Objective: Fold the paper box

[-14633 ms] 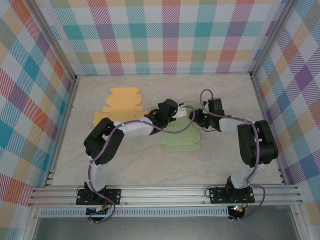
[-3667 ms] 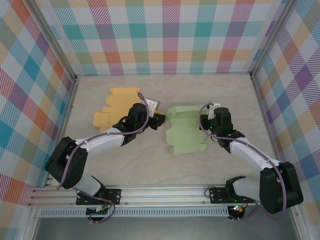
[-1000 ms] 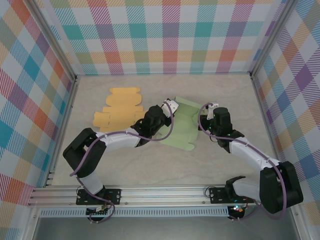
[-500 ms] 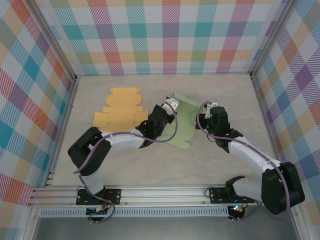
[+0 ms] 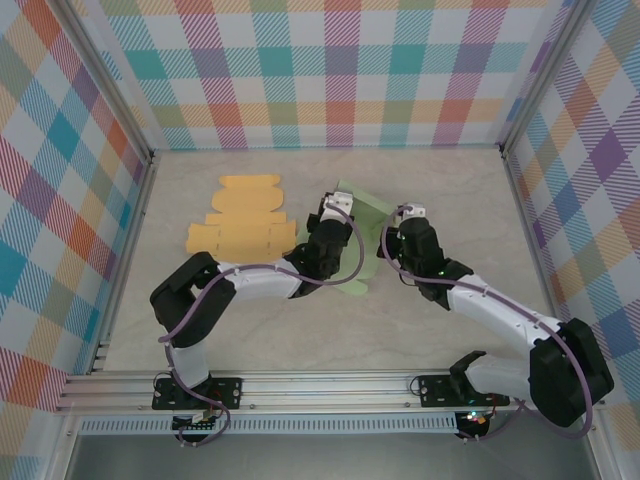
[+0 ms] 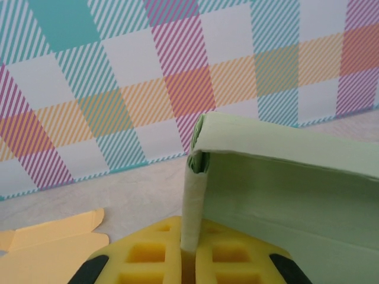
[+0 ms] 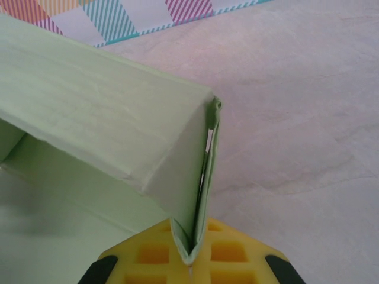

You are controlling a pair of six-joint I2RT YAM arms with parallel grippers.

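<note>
Centrally on the pale table (image 5: 460, 180), 2 robot arms grip a partly folded green paper box (image 5: 368, 220) between them. The left gripper (image 6: 188, 251) is pressed together on 1 thin upright panel, with yellow pads (image 6: 148, 254) flanking the card. The right gripper (image 7: 190, 260) pinches a creased double layer at the opposite side. The box stands up from the surface, its walls bent along sharp folds. Flat orange box blanks (image 5: 240, 225) lie on the table to the left, apart from the green box.
</note>
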